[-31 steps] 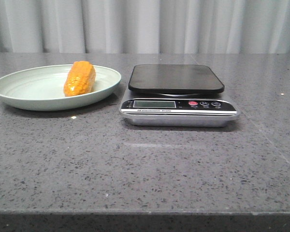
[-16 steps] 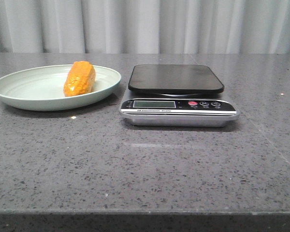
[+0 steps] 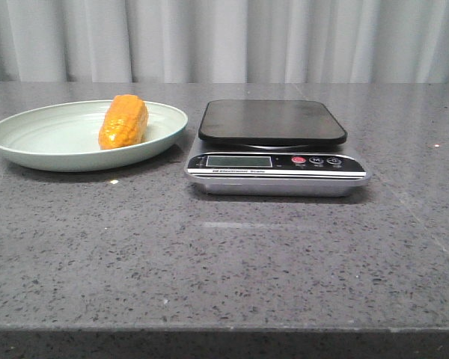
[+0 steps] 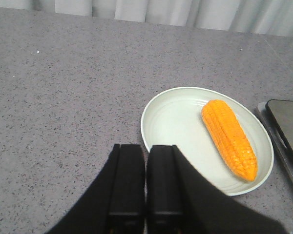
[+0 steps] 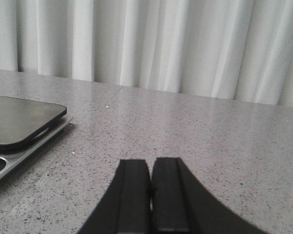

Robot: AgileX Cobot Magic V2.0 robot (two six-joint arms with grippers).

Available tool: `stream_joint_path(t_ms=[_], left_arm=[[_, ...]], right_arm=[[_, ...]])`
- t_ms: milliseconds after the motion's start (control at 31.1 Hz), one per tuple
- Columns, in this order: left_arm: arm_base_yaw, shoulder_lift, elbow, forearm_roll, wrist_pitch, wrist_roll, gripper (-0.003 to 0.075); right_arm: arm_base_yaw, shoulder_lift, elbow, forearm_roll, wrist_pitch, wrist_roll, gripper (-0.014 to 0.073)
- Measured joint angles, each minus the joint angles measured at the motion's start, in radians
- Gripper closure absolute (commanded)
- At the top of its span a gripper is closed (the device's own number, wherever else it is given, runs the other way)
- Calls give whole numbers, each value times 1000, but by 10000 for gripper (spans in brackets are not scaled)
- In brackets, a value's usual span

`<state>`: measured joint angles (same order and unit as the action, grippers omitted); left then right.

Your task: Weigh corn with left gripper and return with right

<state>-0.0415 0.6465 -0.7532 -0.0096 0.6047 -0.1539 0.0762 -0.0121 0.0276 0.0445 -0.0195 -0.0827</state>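
A grey speckled tabletop [image 3: 224, 262] filled the front view, backed by a pale pleated curtain [image 3: 224, 37]. On its left part sat a shallow, pale green plate [image 3: 30, 146], and just to the right of the plate stood a kitchen scale [image 3: 277, 161] with a dark, bare weighing platform [image 3: 273, 121] above a silver front panel carrying a blank display [image 3: 239, 161], a red button [image 3: 298, 160] and two dark buttons beside it. Plate and scale stood close together without touching.

The corn [image 3: 123, 121] lay on its side in the right half of the plate, its long axis running roughly front to back with the narrower end toward the front. In the left wrist view the same corn [image 4: 229, 139] rested along the side of the plate [image 4: 161, 112] nearest the scale, whose corner showed at the frame edge.

Only a dark sliver of the left gripper appeared at the left edge of the front view. The left gripper [image 4: 146, 190] hung over bare tabletop near the plate's rim, well apart from the corn; its jaws were clenched together with only a thin seam between them and grasped nothing. The right gripper [image 5: 151, 195] hovered over open tabletop beside the scale [image 5: 19, 131], its jaws likewise pressed together and empty.
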Motion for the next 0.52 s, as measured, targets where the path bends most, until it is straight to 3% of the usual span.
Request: stream_joint_path(t_ms=[258,515], left_arm=[[0,163,-116,-18,90,0,184],[-38,352,-238,-19,127,17,155]], right_arm=[[0,0,0,0,0,0,428],[0,0,0,0,0,0,428]])
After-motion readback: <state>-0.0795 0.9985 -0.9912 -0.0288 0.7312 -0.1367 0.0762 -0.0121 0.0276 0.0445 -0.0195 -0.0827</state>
